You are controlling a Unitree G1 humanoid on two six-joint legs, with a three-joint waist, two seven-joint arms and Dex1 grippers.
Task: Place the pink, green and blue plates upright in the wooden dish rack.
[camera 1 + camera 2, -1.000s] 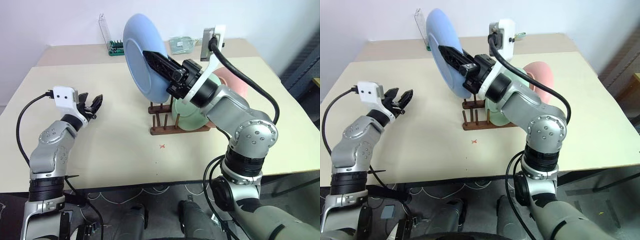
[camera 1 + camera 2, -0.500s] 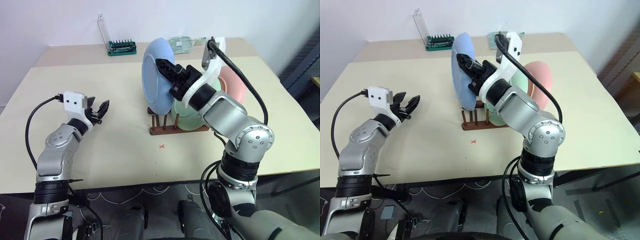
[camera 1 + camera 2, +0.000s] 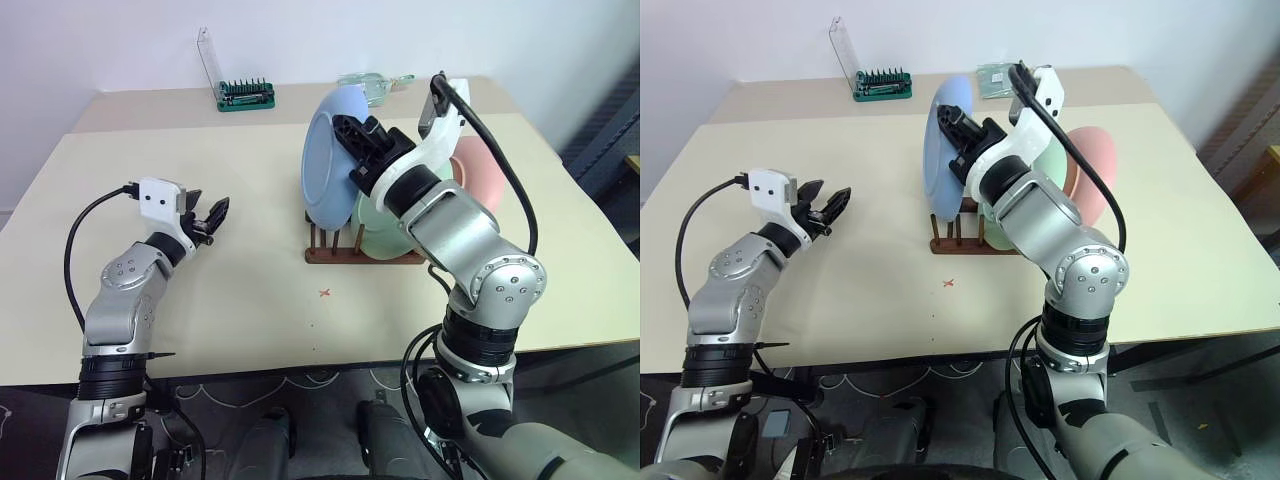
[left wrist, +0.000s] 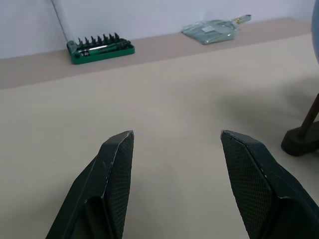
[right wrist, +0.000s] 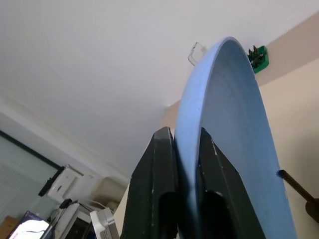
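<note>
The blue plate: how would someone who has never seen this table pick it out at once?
Look to the wooden dish rack near the middle of the beige table. At its left end the blue plate stands on edge above the pegs, its rim pinched in the right gripper. The green plate and the pink plate behind it already sit in the rack.

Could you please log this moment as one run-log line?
right claw: shut on blue plate, upright over wooden dish rack | left claw: open, empty | green plate, pink plate: racked
</note>
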